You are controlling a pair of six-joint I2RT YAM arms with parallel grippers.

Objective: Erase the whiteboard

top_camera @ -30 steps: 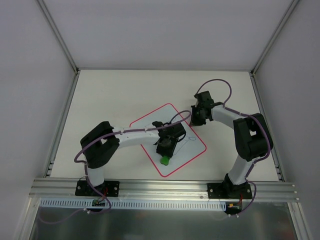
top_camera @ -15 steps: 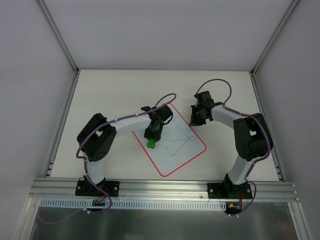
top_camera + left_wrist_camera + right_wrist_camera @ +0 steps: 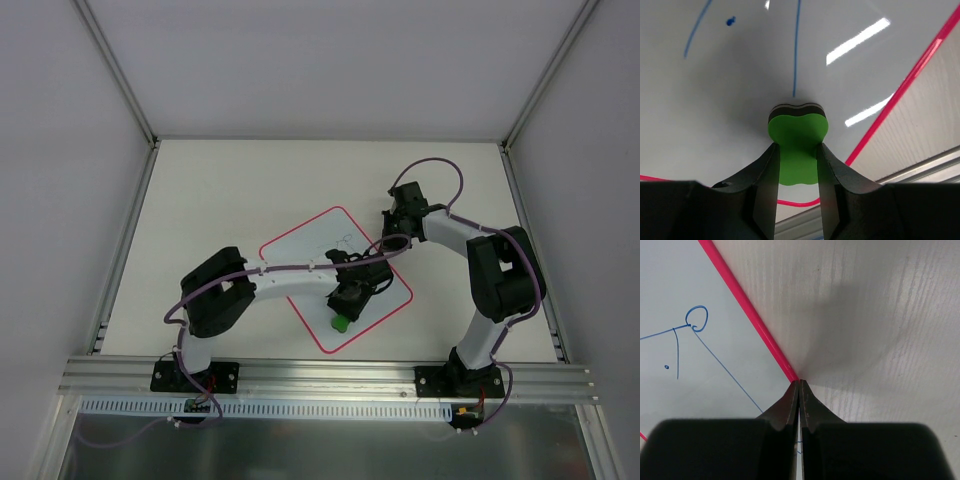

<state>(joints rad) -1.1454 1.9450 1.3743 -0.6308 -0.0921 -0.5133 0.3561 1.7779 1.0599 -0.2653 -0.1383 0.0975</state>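
Pale wood-grain tabletop [image 3: 215, 190] lay inside a grey-walled enclosure, with both arm bases at its near edge. The whiteboard [image 3: 305, 245], bordered in red, lay flat at the middle of the tabletop. It was turned at an angle so that one corner pointed near.

The left end effector [image 3: 344, 314] was positioned over the near part of the board, close to that corner. Its fingers were clamped on a green eraser [image 3: 797, 132], whose dark underside sat against the white surface. A thin blue line [image 3: 796, 55] ended right at the eraser, and a blue dot and a curved stroke were noted nearby on the board.

The right end effector [image 3: 799, 384] had its jaws together and held nothing. Its tips met at the red border on the board's far-right edge. A blue loop with attached lines [image 3: 696, 319] was visible on the board beside those tips.
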